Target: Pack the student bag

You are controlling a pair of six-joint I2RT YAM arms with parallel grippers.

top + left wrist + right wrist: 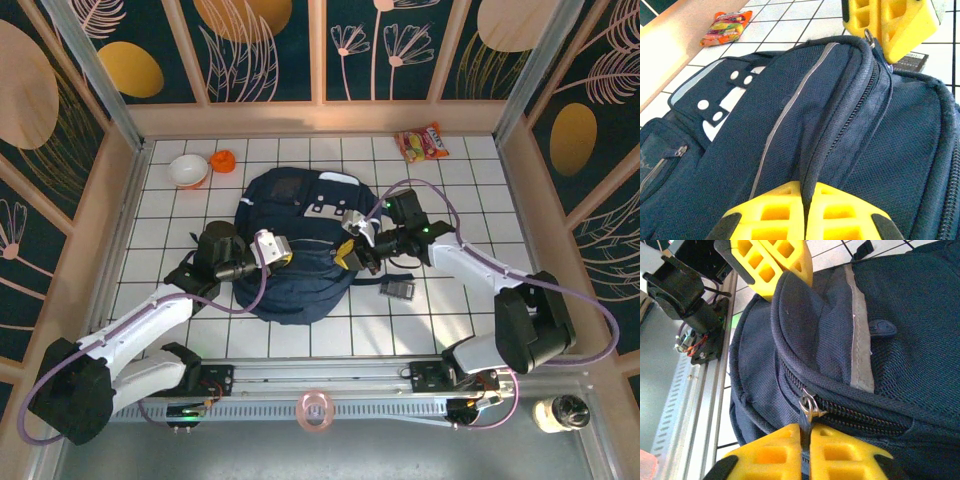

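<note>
Mid-table, student bag [300,285], left gripper [805,197] clamping it, right gripper [805,440] clamping zipper [808,405]

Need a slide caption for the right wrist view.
The right gripper pinches the zipper pull of the student bag; the left gripper clamps its fabric beyond.

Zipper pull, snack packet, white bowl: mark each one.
zipper pull [807,405], right wrist view, on its metal ring.
snack packet [422,142], top external view, middle of the wrapper.
white bowl [187,168], top external view, on its inner wall.
</note>
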